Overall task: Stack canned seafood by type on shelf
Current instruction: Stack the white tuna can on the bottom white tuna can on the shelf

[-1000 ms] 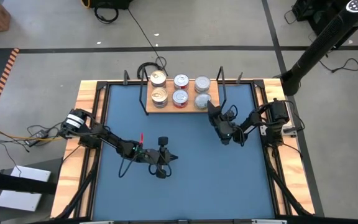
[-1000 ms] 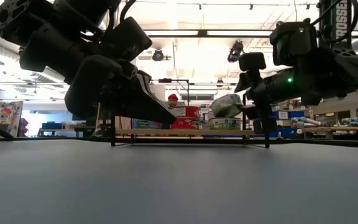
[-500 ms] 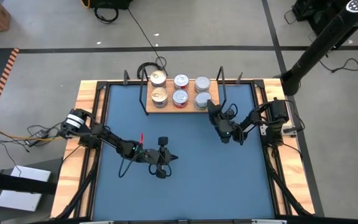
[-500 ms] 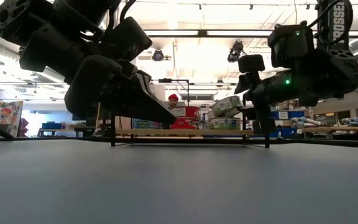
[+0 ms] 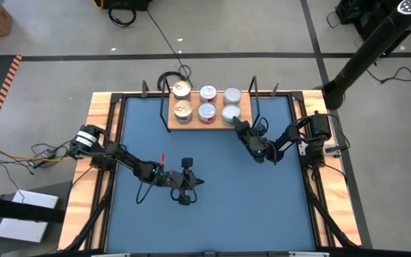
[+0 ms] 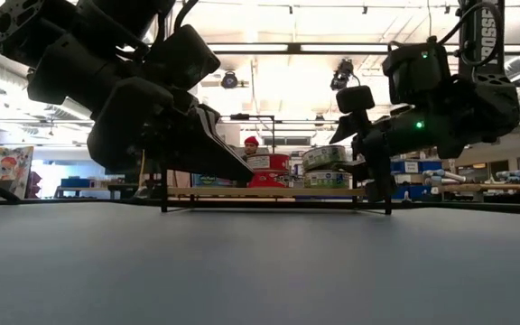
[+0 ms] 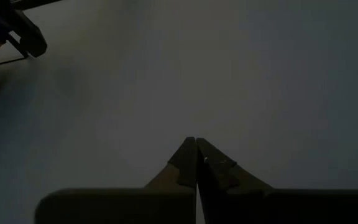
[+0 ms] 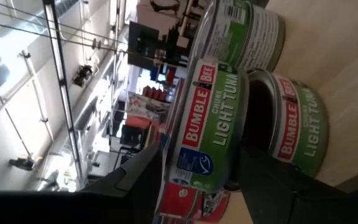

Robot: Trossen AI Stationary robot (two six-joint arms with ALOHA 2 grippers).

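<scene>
Two stacks of tins fill most of the shelf (image 5: 242, 114); the right gripper (image 5: 239, 123) reaches for a green-labelled tuna tin (image 8: 211, 127), apparently resting atop another at the shelf's right end. Left gripper (image 7: 195, 163) hangs clenched and empty over the blue table (image 5: 220, 207).

Grey floor (image 5: 48, 43) crossed by dark tape lines (image 5: 191, 56), black cables (image 5: 159, 32) trailing over it. Beyond the table, long ceiling lights (image 6: 269, 47) glow over shelves of clutter (image 6: 422, 171).
</scene>
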